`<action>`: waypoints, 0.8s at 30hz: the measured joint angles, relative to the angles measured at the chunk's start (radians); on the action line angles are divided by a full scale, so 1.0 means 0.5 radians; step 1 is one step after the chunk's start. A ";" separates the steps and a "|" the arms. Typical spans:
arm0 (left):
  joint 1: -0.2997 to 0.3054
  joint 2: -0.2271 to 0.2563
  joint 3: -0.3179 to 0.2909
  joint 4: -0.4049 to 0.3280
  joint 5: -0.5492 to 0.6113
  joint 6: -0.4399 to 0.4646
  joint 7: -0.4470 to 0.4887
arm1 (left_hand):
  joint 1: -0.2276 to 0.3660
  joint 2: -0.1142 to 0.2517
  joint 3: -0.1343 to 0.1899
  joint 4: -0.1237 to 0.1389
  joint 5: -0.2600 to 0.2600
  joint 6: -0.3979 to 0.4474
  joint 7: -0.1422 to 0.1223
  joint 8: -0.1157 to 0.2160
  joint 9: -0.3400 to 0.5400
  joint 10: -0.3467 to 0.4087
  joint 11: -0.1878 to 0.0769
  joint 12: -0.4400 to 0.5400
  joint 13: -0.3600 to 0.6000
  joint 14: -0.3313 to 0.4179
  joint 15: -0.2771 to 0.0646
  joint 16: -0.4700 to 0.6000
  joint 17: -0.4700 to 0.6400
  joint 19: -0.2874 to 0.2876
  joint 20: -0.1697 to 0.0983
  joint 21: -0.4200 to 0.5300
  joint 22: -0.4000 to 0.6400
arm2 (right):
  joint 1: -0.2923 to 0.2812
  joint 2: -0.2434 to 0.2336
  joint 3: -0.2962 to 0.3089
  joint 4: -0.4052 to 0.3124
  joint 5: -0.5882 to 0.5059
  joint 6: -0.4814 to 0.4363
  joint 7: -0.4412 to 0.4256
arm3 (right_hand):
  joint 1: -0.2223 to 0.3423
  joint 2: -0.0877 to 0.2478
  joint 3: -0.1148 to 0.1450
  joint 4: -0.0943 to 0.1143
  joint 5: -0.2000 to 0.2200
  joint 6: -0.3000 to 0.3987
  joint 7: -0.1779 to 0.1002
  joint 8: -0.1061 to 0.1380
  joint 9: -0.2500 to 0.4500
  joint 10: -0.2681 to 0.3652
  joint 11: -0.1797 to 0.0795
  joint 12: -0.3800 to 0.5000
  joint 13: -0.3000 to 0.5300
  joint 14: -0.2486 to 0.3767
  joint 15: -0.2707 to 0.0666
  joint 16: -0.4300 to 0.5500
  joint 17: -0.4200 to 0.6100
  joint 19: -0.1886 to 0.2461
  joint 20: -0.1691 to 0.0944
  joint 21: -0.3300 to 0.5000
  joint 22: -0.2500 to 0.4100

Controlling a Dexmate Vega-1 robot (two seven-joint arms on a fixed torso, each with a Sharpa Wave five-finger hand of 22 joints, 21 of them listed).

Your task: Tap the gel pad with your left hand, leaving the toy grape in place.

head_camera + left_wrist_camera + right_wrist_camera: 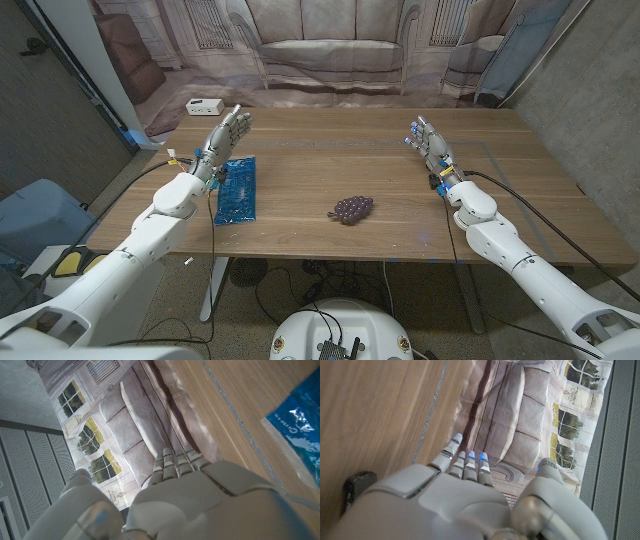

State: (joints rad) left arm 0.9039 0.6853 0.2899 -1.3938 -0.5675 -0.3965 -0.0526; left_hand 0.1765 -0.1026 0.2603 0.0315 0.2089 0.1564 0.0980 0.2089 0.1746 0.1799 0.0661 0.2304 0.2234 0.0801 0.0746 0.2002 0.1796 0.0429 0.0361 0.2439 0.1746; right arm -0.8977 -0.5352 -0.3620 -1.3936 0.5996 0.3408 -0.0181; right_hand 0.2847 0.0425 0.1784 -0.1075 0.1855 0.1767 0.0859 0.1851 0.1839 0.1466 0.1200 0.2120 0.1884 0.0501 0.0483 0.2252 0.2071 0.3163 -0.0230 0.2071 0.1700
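- My left hand (224,138) hangs open with nothing in it, fingers spread and pointing away from me, just beyond the far left corner of the gel pad (237,189).
- The gel pad is a blue packet lying flat on the tabletop (330,165), left of centre; in the left wrist view its printed corner (299,420) sits beside the hand (200,500).
- The toy grape (352,208) lies to the right of the pad, well apart from it, near the middle of the front edge.
- I judge the tap has not yet landed, so the step in hand is to bring the left hand back over the pad and down.
- I would aim for the pad's middle or its left half, away from the grape.
- A straight drop and a straight lift seem best; a sliding touch could drag the packet towards the grape.
- My right hand (428,140) is open too, empty, raised at the far right; I would leave it parked there.
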 measured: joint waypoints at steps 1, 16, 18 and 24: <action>0.000 0.000 0.000 0.000 0.006 -0.006 0.018 | 0.000 0.000 -0.007 -0.006 0.000 0.025 -0.004 0.000 0.000 0.027 0.000 0.003 -0.006 0.030 -0.007 0.004 0.000 0.039 -0.010 0.001 0.000 | 0.002 0.001 -0.001 0.003 0.000 0.000 0.000 | 0.000 0.000 0.000 0.000 0.000 0.000 0.000 0.000 0.000 0.000 0.000 0.000 0.000 0.000 0.000 0.000 0.000 0.000 0.000 0.000 0.000; 0.187 0.078 -0.120 -0.088 0.104 -0.121 0.148 | -0.005 -0.005 -0.043 -0.027 0.000 0.249 -0.029 0.015 0.010 0.285 -0.037 0.058 -0.047 0.319 -0.069 0.031 -0.006 0.345 -0.010 0.031 0.000 | 0.027 0.010 -0.013 0.036 -0.010 0.017 0.033 | 0.000 0.000 0.000 0.000 0.000 0.008 -0.008 0.008 0.000 0.000 0.000 0.000 0.000 0.000 0.000 0.000 0.000 -0.007 0.007 -0.008 0.000; 0.206 0.092 -0.133 -0.100 0.118 -0.121 0.163 | -0.005 -0.005 -0.043 -0.027 0.000 0.282 -0.039 0.015 0.010 0.310 -0.062 0.060 -0.047 0.357 -0.085 0.031 -0.006 0.382 -0.014 0.031 0.000 | 0.027 0.010 -0.014 0.036 -0.010 0.017 0.034 | 0.000 0.000 0.000 0.000 0.000 0.008 -0.008 0.008 0.000 0.000 0.000 0.000 0.000 0.000 0.000 0.000 0.000 -0.007 0.007 -0.008 0.000; 0.253 0.142 -0.172 -0.127 0.207 -0.116 0.246 | 0.011 0.011 -0.052 -0.035 0.000 0.342 -0.035 0.015 0.010 0.367 -0.068 0.065 -0.057 0.428 -0.084 0.031 -0.006 0.437 -0.007 0.031 0.000 | 0.027 0.008 -0.015 0.036 -0.015 0.017 0.031 | 0.011 0.011 0.000 0.000 0.000 0.019 -0.011 0.007 0.000 0.000 0.000 0.000 0.000 0.000 0.000 0.000 0.000 -0.007 0.007 -0.007 0.000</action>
State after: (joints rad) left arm 1.0304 0.7563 0.2040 -1.4574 -0.4641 -0.4544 0.0706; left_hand 0.1820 -0.0971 0.2345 0.0139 0.2089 0.3275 0.0807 0.2166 0.1796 0.3636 0.0321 0.2631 0.1950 0.2939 0.0327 0.2156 0.1767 0.2615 0.0325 0.2595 0.1744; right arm -0.8841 -0.5313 -0.3693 -1.3755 0.5924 0.3495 -0.0027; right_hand 0.2899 0.0478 0.1783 -0.1075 0.1855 0.1862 0.0802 0.1889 0.1838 0.1465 0.1198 0.2120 0.1883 0.0500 0.0482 0.2252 0.2071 0.3127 -0.0194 0.2034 0.1700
